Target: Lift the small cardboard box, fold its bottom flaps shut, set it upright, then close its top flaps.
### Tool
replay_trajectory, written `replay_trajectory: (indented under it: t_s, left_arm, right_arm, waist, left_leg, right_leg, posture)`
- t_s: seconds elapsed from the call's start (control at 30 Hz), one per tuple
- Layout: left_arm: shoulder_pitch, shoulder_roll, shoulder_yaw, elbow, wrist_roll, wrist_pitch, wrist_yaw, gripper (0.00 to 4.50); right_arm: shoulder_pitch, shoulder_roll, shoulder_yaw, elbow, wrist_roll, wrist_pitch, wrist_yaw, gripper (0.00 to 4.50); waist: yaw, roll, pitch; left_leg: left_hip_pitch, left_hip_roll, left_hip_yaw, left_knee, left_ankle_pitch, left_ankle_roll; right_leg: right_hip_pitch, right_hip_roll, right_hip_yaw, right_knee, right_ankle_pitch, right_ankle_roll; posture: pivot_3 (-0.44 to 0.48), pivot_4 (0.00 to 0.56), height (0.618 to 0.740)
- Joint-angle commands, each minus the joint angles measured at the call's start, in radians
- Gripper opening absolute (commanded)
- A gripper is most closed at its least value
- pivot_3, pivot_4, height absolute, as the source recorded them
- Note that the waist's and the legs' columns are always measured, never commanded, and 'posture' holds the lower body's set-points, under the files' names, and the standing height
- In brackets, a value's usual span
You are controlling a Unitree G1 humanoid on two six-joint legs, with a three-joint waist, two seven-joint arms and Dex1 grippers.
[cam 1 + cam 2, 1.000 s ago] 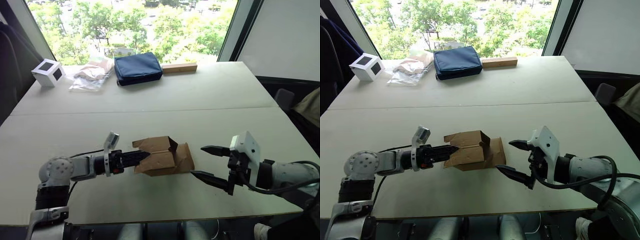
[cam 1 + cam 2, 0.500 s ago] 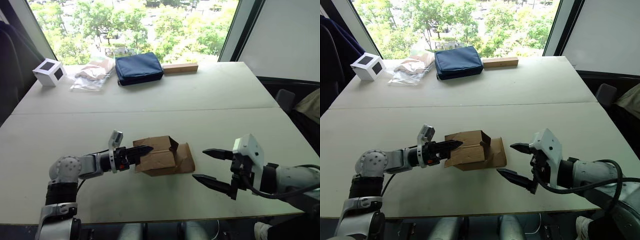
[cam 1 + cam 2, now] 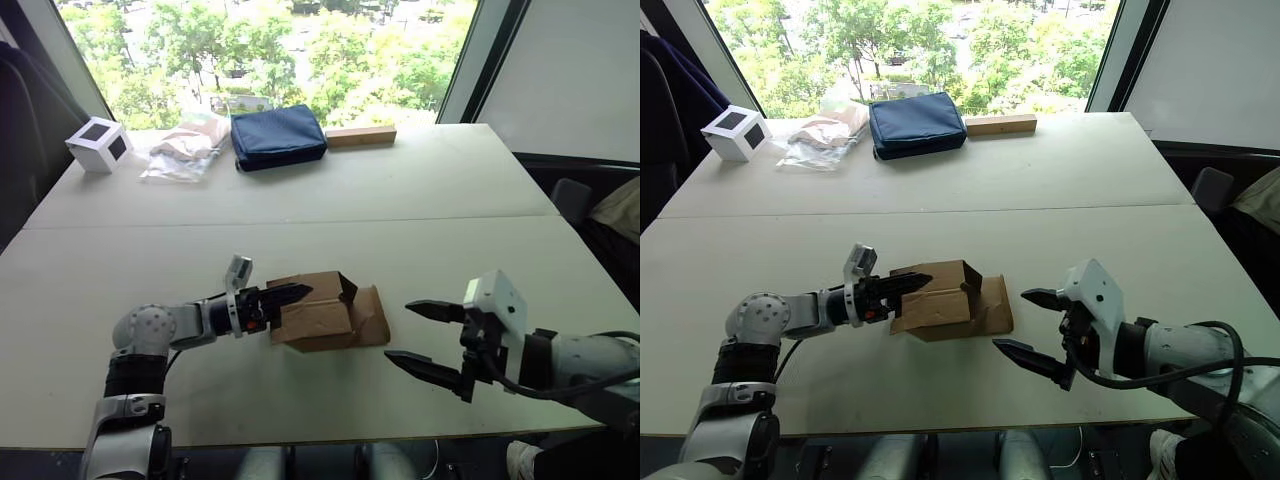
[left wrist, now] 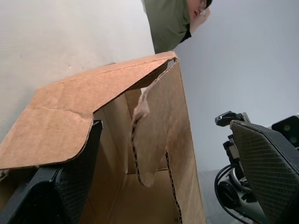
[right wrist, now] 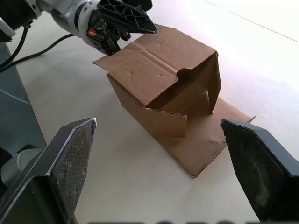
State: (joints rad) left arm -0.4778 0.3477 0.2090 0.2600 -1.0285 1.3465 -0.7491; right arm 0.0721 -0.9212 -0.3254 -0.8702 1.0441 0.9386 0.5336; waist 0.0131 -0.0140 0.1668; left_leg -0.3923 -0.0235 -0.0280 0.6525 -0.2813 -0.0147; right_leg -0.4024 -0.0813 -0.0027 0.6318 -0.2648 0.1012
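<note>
The small brown corrugated cardboard box [image 3: 325, 312] lies sideways, interior empty. Left gripper [image 3: 288, 296] fingers straddle its flap, apart; right gripper [image 3: 421, 338] fingers spread wide nearby.

Daylit room, trees outside.
A pale worktop [image 3: 420, 190] stands against a wide window [image 3: 270, 50]; grey wall [image 3: 570, 70] beside it.
</note>
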Motion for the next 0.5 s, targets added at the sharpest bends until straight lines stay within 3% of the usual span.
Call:
replay_trajectory:
  t_s: [0.03, 0.07, 0.17, 0.47, 0.5]
  left_arm:
    - [-0.028, -0.019, 0.013, -0.017, -0.014, 0.002, -0.003, 4.50]
    - [-0.030, -0.021, 0.013, -0.015, -0.013, 0.003, -0.003, 4.50]
    - [-0.037, -0.027, 0.018, -0.005, -0.010, 0.005, -0.002, 3.82]
    - [-0.041, -0.029, 0.026, -0.017, -0.021, 0.017, 0.000, 0.10]
    - [-0.040, -0.028, 0.027, -0.022, -0.023, 0.020, 0.000, 0.01]
  right_arm:
    - [0.006, -0.003, -0.008, -0.030, 0.007, -0.024, -0.008, 4.47]
    - [0.009, -0.002, -0.007, -0.031, 0.007, -0.026, -0.010, 4.47]
    - [0.017, -0.002, -0.005, -0.033, 0.008, -0.031, -0.013, 4.50]
    - [0.031, -0.002, -0.001, -0.033, 0.012, -0.044, -0.018, 4.50]
    - [0.030, -0.001, 0.001, -0.032, 0.014, -0.046, -0.020, 4.50]
  waist:
    - [0.000, 0.000, 0.000]
    - [0.000, 0.000, 0.000]
    - [0.000, 0.000, 0.000]
    - [0.000, 0.000, 0.000]
    - [0.000, 0.000, 0.000]
  left_leg:
    - [0.000, 0.000, 0.000, 0.000, 0.000, 0.000]
    - [0.000, 0.000, 0.000, 0.000, 0.000, 0.000]
    - [0.000, 0.000, 0.000, 0.000, 0.000, 0.000]
    - [0.000, 0.000, 0.000, 0.000, 0.000, 0.000]
    - [0.000, 0.000, 0.000, 0.000, 0.000, 0.000]
  right_leg:
    - [0.000, 0.000, 0.000, 0.000, 0.000, 0.000]
    - [0.000, 0.000, 0.000, 0.000, 0.000, 0.000]
    - [0.000, 0.000, 0.000, 0.000, 0.000, 0.000]
    - [0.000, 0.000, 0.000, 0.000, 0.000, 0.000]
    - [0.000, 0.000, 0.000, 0.000, 0.000, 0.000]
  posture:
    - [0.000, 0.150, 0.737]
    - [0.000, 0.150, 0.737]
    - [0.000, 0.150, 0.737]
    - [0.000, 0.150, 0.737]
    - [0.000, 0.150, 0.737]
